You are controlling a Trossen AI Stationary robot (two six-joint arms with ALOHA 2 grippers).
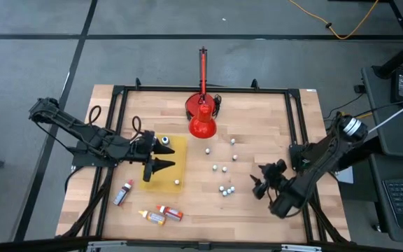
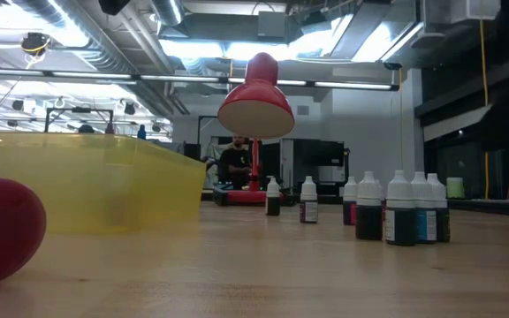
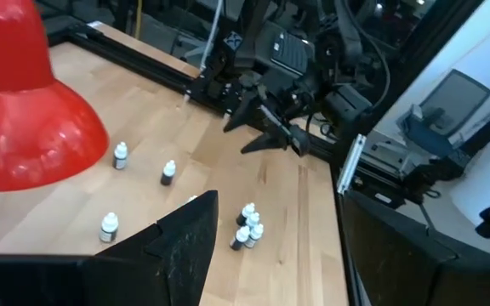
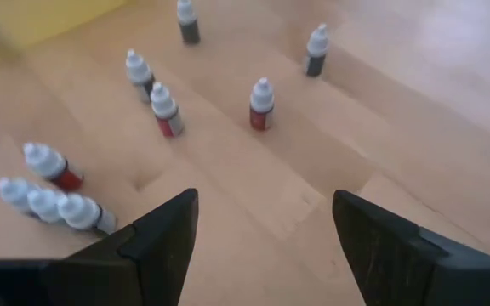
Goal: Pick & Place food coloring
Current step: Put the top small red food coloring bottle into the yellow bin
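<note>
The food coloring bottles are small, with pale caps, and stand upright on the wooden table: scattered ones (image 1: 215,168) (image 4: 261,104) (image 3: 168,172) and a tight cluster (image 1: 226,189) (image 4: 49,191) (image 2: 402,210). One more (image 1: 178,182) stands on the yellow tray (image 1: 166,171). My left gripper (image 1: 165,152) hovers open over the tray's far part. My right gripper (image 1: 261,180) (image 4: 266,229) is open to the right of the cluster, pointing toward the bottles and touching none.
A red cone-shaped lamp (image 1: 201,122) (image 2: 256,106) (image 3: 24,102) stands at the table's far middle. Three larger bottles, red and orange-yellow, lie near the table's near left edge (image 1: 123,192) (image 1: 152,217) (image 1: 170,212). A black frame (image 1: 208,89) rims the table.
</note>
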